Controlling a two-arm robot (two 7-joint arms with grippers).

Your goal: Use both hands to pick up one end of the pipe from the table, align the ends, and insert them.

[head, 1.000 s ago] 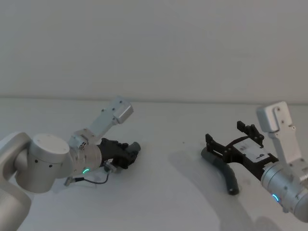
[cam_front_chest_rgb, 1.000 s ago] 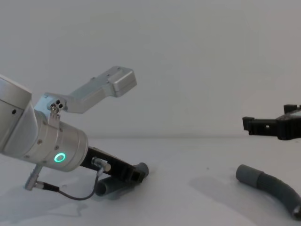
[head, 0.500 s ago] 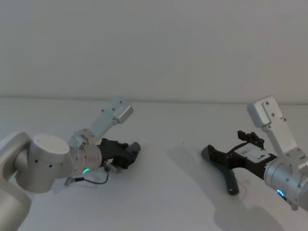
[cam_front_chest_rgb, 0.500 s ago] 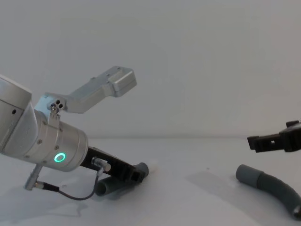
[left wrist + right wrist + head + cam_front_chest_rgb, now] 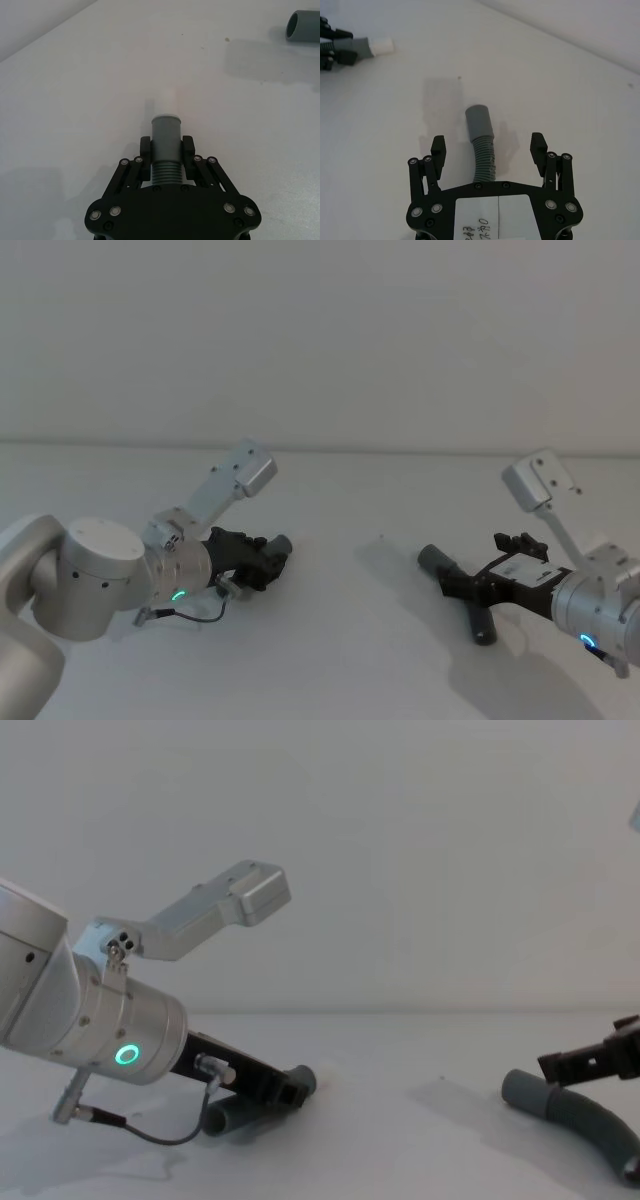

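My right gripper [image 5: 488, 144] spread over the longer hose piece [image 5: 484, 160]; left gripper [image 5: 166, 150] clamped on the shorter hose piece [image 5: 166, 170].
The longer one lies on the table [image 5: 580, 85], well apart from the other. If I close on soft ribs behind the cuff [image 5: 479, 120], I expect that end to droop and miss.

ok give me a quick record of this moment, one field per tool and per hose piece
left tool: shut on the shorter hose piece, low over the table
shorter hose piece: gripped about where its smooth end meets the ribs, that end pointing forward past the fingers
right tool: open, one finger either side of the longer hose piece, not gripping
longer hose piece: lying on the table, its cuff pointing away from the right tool
progress: the two pieces are well apart, not yet joined
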